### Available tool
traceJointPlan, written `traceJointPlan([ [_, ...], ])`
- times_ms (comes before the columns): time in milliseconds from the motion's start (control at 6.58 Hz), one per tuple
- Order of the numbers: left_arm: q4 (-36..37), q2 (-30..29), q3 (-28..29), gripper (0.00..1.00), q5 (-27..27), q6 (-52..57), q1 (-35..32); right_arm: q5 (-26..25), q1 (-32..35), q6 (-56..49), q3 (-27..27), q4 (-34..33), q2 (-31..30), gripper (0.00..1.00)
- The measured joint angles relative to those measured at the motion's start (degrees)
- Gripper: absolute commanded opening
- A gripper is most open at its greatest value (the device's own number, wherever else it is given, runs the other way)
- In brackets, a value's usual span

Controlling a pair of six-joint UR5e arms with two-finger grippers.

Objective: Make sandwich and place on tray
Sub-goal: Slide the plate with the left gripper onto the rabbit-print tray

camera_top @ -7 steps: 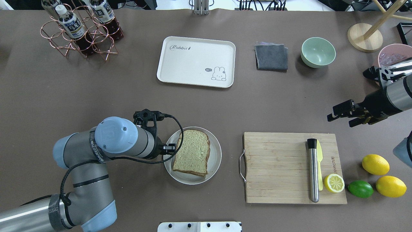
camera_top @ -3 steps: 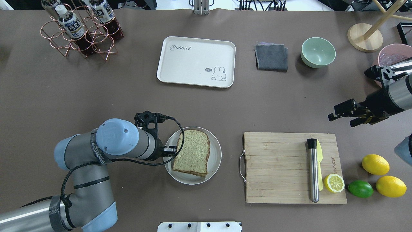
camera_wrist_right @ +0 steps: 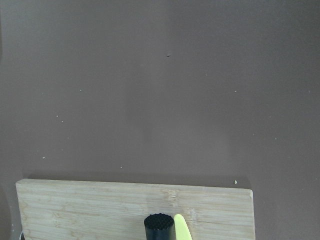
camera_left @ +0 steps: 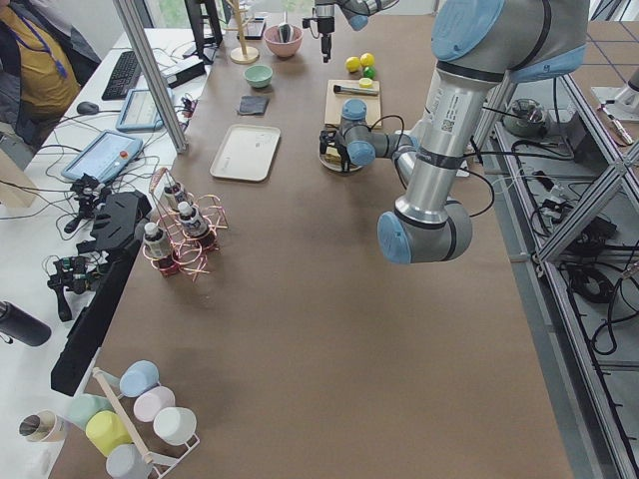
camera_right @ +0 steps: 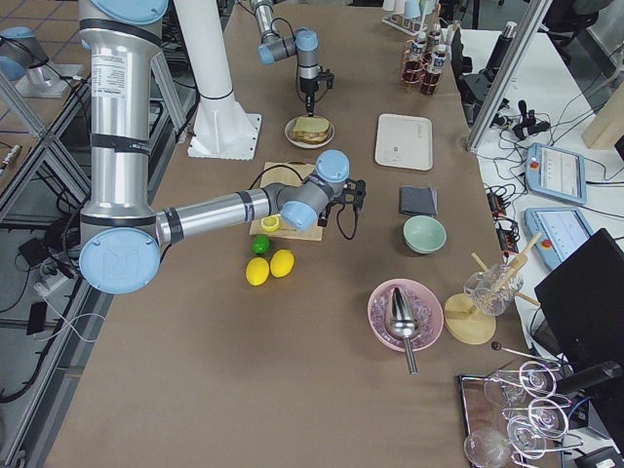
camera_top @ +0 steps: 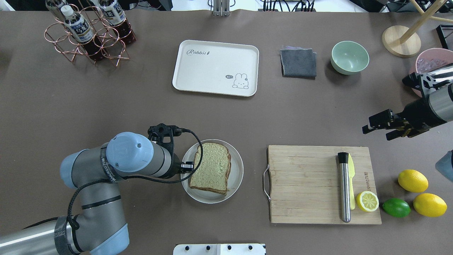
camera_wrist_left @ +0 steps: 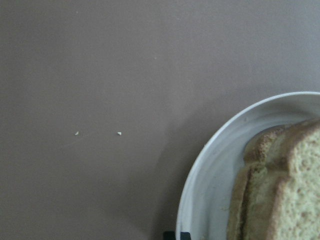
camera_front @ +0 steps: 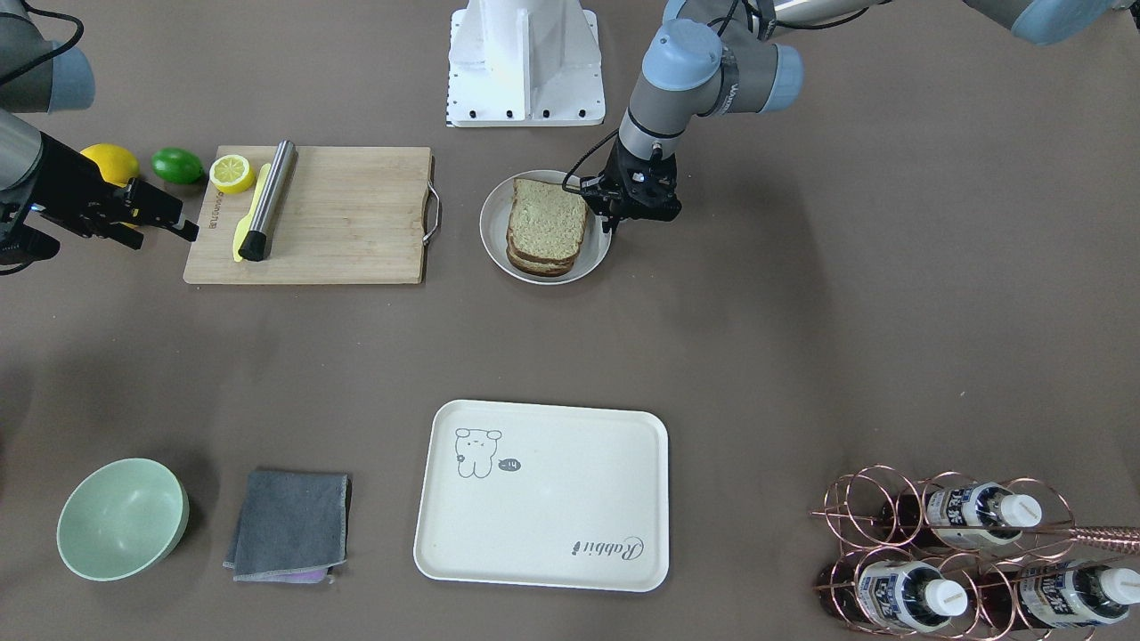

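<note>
A: Two slices sit stacked as the sandwich [camera_top: 210, 172] on the plate [camera_top: 238, 177], tray [camera_top: 212, 67] well apart.

B: Our left gripper [camera_front: 628, 214] hangs beside it, closed on the plate's rim. Next we should move it on its plate.

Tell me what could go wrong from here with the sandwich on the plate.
1. The left gripper hangs at the rim of the round grey-white plate; its jaws are closed on that rim and may tilt the plate.
2. The sandwich of two speckled tan bread slices is a loose stack; a side grasp might shift the top slice.
3. The cream-white rectangular tray lies far across the table, so the slices could slip apart on the way.
</note>
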Motion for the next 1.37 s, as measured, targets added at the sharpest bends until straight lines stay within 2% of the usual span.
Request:
traceJointPlan([
  [456, -4.0, -0.2, -0.2, 0.00, -2.4, -0.7, -3.1, 2.1, 1.3, 0.1, 1.1, 0.0, -0.6, 1.00],
  [912, -8.7, -1.6, 2.9, 0.00, -10.3, -2.1, -10.0, 2.9, 2.0, 0.1, 1.4, 0.0, -0.6, 1.00],
  [1216, -9.9, -7.8, 11.5, 0.00, -17.5, -0.1, -17.0, 3.0, 2.1, 0.1, 1.5, 0.0, -0.5, 1.00],
  [1368, -11.0, -12.0, 18.3, 0.00, -19.4, 1.6, -19.8, 3.0, 2.2, 0.1, 1.5, 0.0, -0.5, 1.00],
])
